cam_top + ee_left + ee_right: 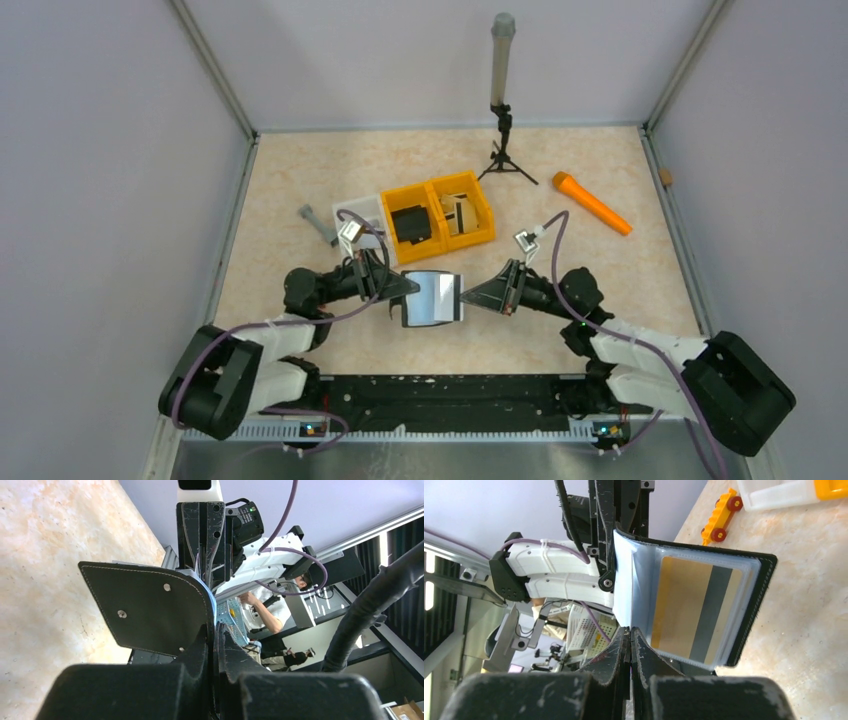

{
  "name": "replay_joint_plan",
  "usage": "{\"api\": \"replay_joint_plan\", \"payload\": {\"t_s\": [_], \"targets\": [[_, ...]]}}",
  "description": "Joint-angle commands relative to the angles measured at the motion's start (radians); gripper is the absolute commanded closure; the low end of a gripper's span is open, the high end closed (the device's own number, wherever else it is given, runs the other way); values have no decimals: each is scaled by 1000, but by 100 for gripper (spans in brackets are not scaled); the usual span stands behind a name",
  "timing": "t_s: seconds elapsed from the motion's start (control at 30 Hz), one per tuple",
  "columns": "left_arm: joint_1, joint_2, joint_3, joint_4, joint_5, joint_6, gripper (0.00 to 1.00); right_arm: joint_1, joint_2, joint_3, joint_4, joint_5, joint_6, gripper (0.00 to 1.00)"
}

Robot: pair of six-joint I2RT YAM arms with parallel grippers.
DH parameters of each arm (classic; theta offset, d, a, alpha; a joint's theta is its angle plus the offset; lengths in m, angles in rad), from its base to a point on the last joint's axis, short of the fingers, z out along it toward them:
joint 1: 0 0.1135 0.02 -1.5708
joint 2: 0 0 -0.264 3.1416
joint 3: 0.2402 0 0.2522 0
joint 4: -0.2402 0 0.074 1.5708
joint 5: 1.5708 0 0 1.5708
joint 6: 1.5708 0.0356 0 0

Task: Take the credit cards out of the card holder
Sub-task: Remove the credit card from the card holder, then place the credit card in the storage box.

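Observation:
The card holder (pixel 432 298) hangs open above the table between my two grippers, its pale lining facing up. My left gripper (pixel 402 290) is shut on its left edge; the left wrist view shows the black outer cover (pixel 150 610) with my jaws (pixel 216 632) pinched on it. My right gripper (pixel 468 293) is shut on the edge of a card sticking out of its right side. In the right wrist view the jaws (pixel 630 632) pinch the thin white card, seen edge-on, and a gold credit card with a grey stripe (pixel 691 610) sits in a clear sleeve.
A yellow two-part bin (pixel 480 235) stands behind, with a black blocky item (pixel 410 222) on the left and pale striped cards (pixel 462 212) on the right. A white bin (pixel 362 212), grey tool (pixel 318 224), orange cylinder (pixel 592 203), tripod pole (pixel 503 110) and toy train (pixel 721 515) are around.

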Motion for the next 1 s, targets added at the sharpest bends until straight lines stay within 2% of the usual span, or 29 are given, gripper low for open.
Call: {"api": "replay_joint_plan", "payload": {"t_s": [0.0,0.07,0.13,0.2,0.27,0.4,0.5,0.67,0.83,0.97], "targets": [[45,-86,39,-99,49,48,100,-21,-77,39,-97,9,-71,100],[66,-137,54,-230,63,103,100,-21,-107,61,-187,22,-114,100],[85,-199,86,-442,66,225,100,-22,-134,80,-259,37,-168,100],[97,-277,137,-723,55,346,100,-22,-160,101,-323,50,-210,100],[104,-349,206,-1001,15,533,100,-22,-178,139,-401,66,-269,100],[107,-444,412,-1575,-183,830,100,-20,-150,288,-640,117,-472,100],[108,-469,557,-1854,-397,968,100,10,-78,420,-806,222,-646,100],[108,-475,757,-2111,-753,1082,100,118,109,619,-876,394,-845,100],[108,-481,886,-2209,-1046,1136,100,211,323,844,-911,440,-1032,100],[108,-479,938,-2247,-1221,1156,100,265,478,1002,-937,466,-1159,100]]}}
